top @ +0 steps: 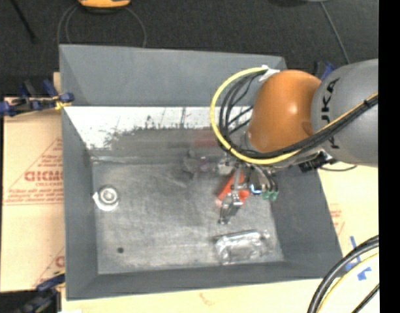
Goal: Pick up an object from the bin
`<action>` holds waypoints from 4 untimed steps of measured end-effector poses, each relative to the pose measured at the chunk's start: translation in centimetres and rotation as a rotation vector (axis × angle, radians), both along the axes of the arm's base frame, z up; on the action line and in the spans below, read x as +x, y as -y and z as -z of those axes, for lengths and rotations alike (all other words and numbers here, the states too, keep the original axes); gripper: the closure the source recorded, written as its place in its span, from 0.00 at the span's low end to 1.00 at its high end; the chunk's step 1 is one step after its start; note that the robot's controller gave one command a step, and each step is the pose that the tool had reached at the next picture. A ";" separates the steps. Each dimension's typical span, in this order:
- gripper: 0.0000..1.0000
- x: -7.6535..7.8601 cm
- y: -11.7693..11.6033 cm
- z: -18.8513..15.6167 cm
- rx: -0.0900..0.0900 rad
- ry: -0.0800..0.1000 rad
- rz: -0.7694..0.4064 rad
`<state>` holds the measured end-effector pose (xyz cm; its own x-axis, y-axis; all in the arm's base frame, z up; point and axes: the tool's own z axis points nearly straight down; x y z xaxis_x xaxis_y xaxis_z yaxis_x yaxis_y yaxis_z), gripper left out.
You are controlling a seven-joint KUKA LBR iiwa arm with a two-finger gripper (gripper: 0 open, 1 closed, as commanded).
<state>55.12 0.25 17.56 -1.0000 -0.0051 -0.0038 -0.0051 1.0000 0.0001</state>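
Bin of grey metal (79, 194) held two loose things: one small round silver cap (107, 197) at left, one clear crumpled plastic packet (239, 246) by the front wall. My gripper (227, 207) hung near that packet, toward the middle; whether open or closed, I could not tell.

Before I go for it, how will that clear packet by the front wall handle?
The clear packet looks like glossy film, so probably light and slippery. Its crumpled outline suggests it will flex, not stay stiff. Lying flat, it should slide, not roll.
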 end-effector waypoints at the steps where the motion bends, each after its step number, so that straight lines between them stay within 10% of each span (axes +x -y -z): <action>1: 0.00 3.6 7.5 6.9 -0.004 -0.001 -0.133; 2: 1.00 3.7 7.2 6.6 -0.002 0.001 -0.135; 3: 0.00 3.7 7.2 6.6 -0.001 0.001 -0.134; 4: 0.00 7.6 13.3 10.2 0.017 -0.013 -0.123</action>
<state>62.68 -13.10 7.39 -0.9918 -0.1277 0.0085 -0.1275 0.9917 0.0175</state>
